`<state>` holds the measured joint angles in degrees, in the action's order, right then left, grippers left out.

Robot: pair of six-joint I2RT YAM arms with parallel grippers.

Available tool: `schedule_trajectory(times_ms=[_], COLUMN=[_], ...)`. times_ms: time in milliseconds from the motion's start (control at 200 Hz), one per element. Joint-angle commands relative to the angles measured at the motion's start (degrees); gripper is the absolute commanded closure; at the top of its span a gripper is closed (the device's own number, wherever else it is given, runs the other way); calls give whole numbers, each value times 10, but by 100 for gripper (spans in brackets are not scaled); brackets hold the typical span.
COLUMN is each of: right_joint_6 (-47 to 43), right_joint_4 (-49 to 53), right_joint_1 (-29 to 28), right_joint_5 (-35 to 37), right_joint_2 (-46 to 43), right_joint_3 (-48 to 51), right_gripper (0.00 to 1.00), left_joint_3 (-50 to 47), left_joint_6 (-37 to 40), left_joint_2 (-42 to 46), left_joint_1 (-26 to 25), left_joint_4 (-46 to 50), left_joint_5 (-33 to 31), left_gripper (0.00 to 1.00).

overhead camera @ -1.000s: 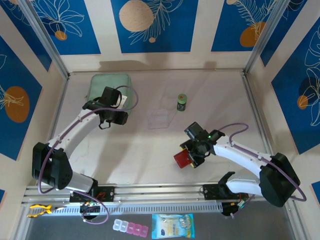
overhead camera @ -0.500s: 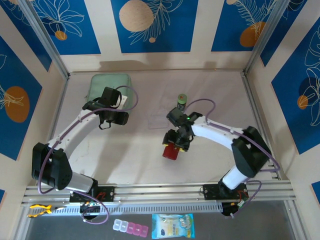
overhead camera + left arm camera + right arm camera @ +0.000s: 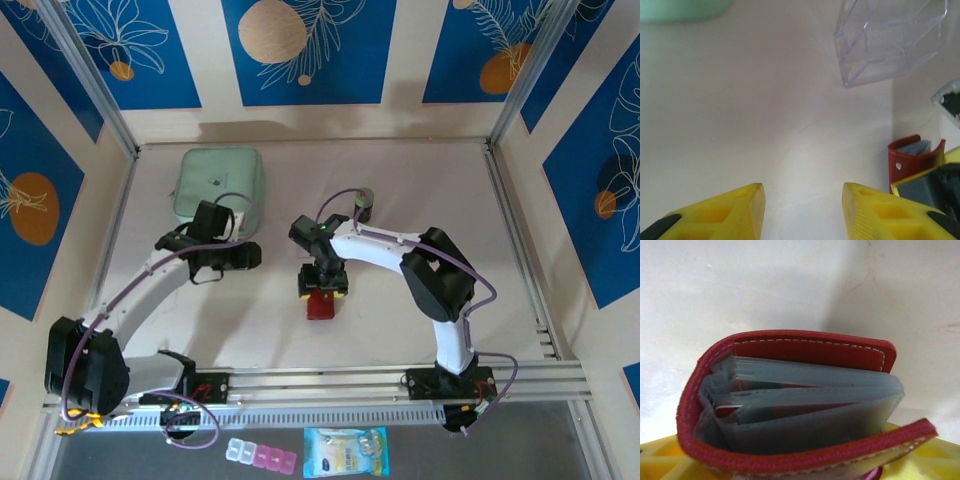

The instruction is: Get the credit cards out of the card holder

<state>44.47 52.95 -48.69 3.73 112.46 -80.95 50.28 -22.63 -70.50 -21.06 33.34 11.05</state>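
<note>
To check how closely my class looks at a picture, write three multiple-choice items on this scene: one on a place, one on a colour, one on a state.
1. Where on the table does the mint-green pouch lie?
A) far left
B) near right
C) near middle

2. What colour is the card holder's cover?
A) blue
B) dark red
C) black

3. How do the left fingers stand?
A) shut on a card
B) apart, with nothing between them
C) shut on a clear tray

Key: 1 A, the top view shows it by the far-left corner. 2 B, the right wrist view shows a red stitched cover. 3 B, bare table shows between the yellow fingers.
</note>
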Motion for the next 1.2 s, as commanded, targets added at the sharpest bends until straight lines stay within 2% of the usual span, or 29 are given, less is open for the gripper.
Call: schedule_trajectory(times_ms=[0,230,440,690,1015,1195], right_joint_6=[-20,-25,-21,-7,12,21], right_joint_4=[31,17,1,-19,-62,-74], right_joint_1=[2,3,3,5,5,15], right_joint_5=[14,10,6,18,18,20], right_joint_2=[20,44,31,-23,-122,-168], right_joint_3=[-25,-32,-24,11,94,132], right_gripper=[32,29,24,21,20,25], left_joint_3=[-27,-53,-66,-76,-104,-107], left_joint_6=[-58,-83,-110,-141,-208,-235], left_joint_2=[31,51,65,42,-15,-45], left_joint_1=[1,-6,-16,-46,-90,-119], left_joint_4=[-23,-30,-46,-79,-179,-224], left_joint_5=[34,45,51,58,83,93], left_gripper=[55,55,55,54,56,66])
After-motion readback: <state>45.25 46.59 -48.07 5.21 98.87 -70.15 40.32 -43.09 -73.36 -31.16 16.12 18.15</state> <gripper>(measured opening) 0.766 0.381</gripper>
